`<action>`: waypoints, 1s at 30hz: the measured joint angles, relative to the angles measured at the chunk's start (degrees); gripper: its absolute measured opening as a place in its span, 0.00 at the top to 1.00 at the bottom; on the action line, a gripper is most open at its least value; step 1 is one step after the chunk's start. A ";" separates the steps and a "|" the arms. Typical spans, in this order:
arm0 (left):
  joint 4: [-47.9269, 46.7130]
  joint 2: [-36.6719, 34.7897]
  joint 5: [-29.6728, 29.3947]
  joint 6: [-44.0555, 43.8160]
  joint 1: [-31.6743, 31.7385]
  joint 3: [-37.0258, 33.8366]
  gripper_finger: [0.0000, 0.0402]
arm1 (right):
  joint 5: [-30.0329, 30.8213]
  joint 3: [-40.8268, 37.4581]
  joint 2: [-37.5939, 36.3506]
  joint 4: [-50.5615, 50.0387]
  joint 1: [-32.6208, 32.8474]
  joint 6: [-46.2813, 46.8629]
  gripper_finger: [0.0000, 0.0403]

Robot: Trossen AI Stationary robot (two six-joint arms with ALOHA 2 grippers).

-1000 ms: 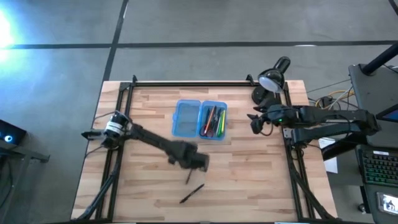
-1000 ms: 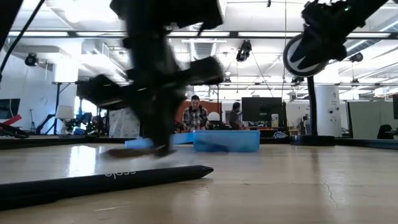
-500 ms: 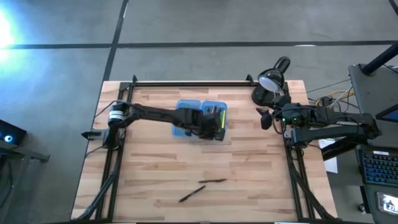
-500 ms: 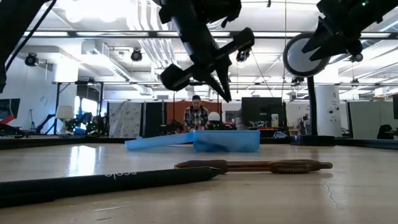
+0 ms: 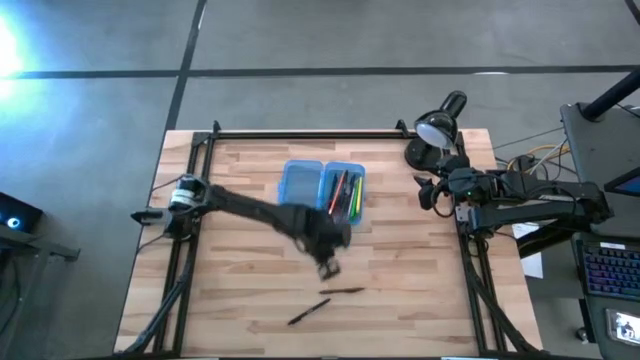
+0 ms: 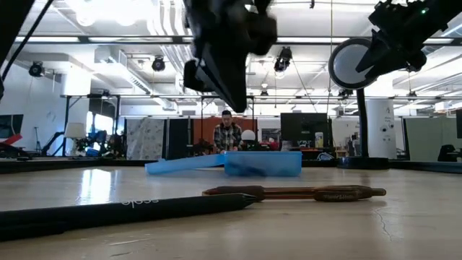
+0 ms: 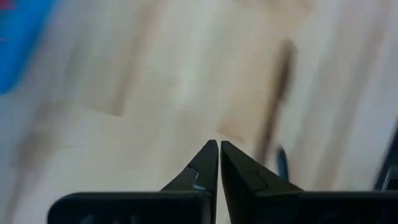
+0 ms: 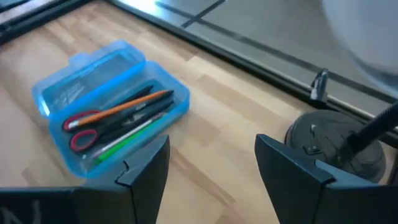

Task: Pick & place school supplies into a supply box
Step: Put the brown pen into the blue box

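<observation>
The translucent blue supply box lies open near the table's far middle. Its right half holds red-handled scissors with orange, black and green pens. A brown pen and a black pen lie flat on the wood near the near edge, both also in the low view. My left gripper is shut and empty; it hovers between the box and the brown pen, above the table. My right gripper is open and waits at the right edge.
A black desk lamp stands at the far right corner, its base just beyond my right gripper. A black metal frame runs along the table's edges. People sit in the room beyond the table. Bare wood lies left of the pens.
My left gripper went from low over the near middle of the table up and far to above the box, then came back toward the near edge and the brown pen. The brown pen has shifted right and turned, and now lies crosswise. My right gripper drew slightly toward the right edge.
</observation>
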 joint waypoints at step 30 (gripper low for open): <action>10.53 17.48 -9.29 9.56 -8.95 6.88 0.62 | -6.61 -3.69 0.36 -1.82 0.02 0.65 0.44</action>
